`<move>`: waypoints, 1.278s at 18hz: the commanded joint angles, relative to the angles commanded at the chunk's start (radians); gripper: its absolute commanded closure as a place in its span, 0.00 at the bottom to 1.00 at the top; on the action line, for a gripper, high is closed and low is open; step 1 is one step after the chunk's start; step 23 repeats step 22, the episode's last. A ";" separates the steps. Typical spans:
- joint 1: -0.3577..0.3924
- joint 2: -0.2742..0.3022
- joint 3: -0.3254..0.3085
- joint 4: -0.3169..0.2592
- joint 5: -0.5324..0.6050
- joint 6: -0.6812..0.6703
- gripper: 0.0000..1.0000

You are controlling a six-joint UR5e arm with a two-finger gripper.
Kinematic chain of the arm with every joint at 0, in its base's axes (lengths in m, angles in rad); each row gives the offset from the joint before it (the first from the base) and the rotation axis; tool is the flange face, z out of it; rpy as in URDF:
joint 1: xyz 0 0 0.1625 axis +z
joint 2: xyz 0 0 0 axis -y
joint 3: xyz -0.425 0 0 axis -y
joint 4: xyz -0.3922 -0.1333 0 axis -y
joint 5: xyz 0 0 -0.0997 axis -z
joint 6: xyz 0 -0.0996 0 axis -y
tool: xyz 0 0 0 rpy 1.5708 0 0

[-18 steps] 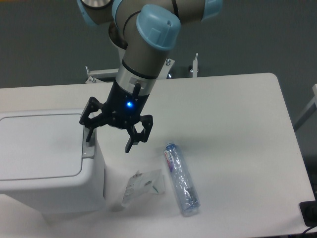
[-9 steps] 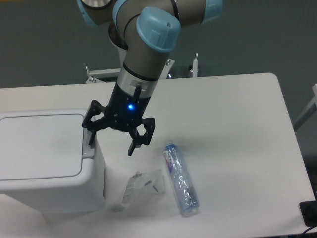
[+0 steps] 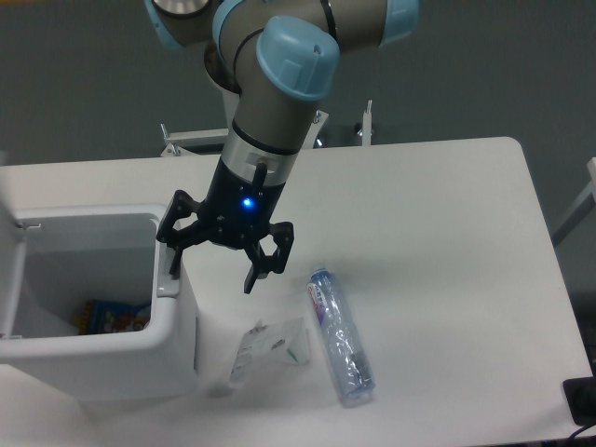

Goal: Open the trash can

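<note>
Since only one fixed view exists, we go through it alone. We see the trash can (image 3: 102, 321) at the table's (image 3: 438, 233) left end, its lid (image 3: 9, 251) swung up at the far left edge, interior exposed with a colourful packet (image 3: 112, 317) inside. The gripper (image 3: 212, 273) hangs right over the can's right rim, fingers spread apart and holding nothing; one fingertip (image 3: 173, 265) sits at the small grey latch (image 3: 166, 279), and we cannot tell if it touches.

Risks, as we judge them: with the finger so close to the rim, a careless lift or sideways pull could catch the latch edge and drag or tip the can. A swing rightward would pass well above the things lying right of the can. If the lid is not fully back, it could drop shut.

Count: one trash can, one lid, one gripper, one clear plastic bottle (image 3: 341, 337) lying right of the can, one transparent wrapper (image 3: 270, 349) between can and bottle, one packet in the can.
</note>
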 joint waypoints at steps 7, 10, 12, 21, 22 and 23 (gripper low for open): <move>0.024 0.002 0.130 0.015 0.081 0.005 0.00; 0.096 0.011 0.155 0.015 0.181 0.006 0.00; 0.138 0.014 0.156 0.011 0.196 0.006 0.00; 0.187 0.074 0.129 -0.183 0.410 0.456 0.00; 0.187 0.074 0.129 -0.180 0.411 0.454 0.00; 0.187 0.074 0.129 -0.180 0.411 0.454 0.00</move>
